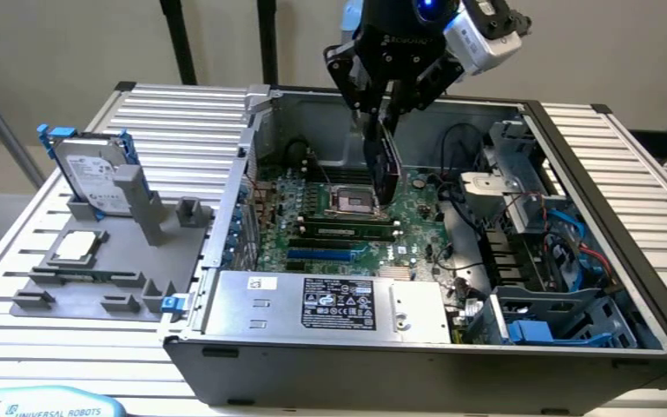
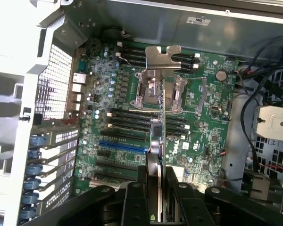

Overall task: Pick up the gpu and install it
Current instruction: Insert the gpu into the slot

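The gpu (image 1: 382, 165) hangs on edge inside the open computer case (image 1: 426, 369), over the motherboard (image 1: 322, 228) near its CPU socket (image 1: 349, 201). The tool (image 1: 386, 104) is clamped on the card's upper end. In the exterior view, a hard drive (image 1: 88, 178) stands on the counter (image 1: 183, 113) at the case's nine o'clock.

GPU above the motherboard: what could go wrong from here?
1. The gpu hangs on edge near the CPU socket, apart from the blue slot; coming down here, it may strike the socket.
2. The fingers pinch only one narrow edge, so the card might tilt or slip under seating pressure.
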`<control>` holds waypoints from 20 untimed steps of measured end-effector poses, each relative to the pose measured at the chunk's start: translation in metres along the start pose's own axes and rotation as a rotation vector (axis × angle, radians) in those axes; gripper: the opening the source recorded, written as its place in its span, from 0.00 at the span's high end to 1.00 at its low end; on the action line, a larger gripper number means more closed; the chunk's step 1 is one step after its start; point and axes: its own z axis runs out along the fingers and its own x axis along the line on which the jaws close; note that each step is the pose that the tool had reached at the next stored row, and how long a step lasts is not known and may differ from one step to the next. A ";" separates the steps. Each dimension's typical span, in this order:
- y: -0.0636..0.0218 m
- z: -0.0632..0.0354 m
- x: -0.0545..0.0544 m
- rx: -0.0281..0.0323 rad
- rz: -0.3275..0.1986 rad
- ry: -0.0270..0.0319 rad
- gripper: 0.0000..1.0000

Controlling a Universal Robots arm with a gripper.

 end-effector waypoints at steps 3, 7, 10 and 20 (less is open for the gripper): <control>-0.0001 0.0023 0.000 0.0009 -0.054 0.0026 0.74; -0.0003 0.0058 0.000 0.0029 -0.128 0.0063 0.74; -0.0005 0.0085 0.000 0.0045 -0.182 0.0091 0.74; -0.0009 0.0174 -0.001 0.0099 -0.363 0.0188 0.74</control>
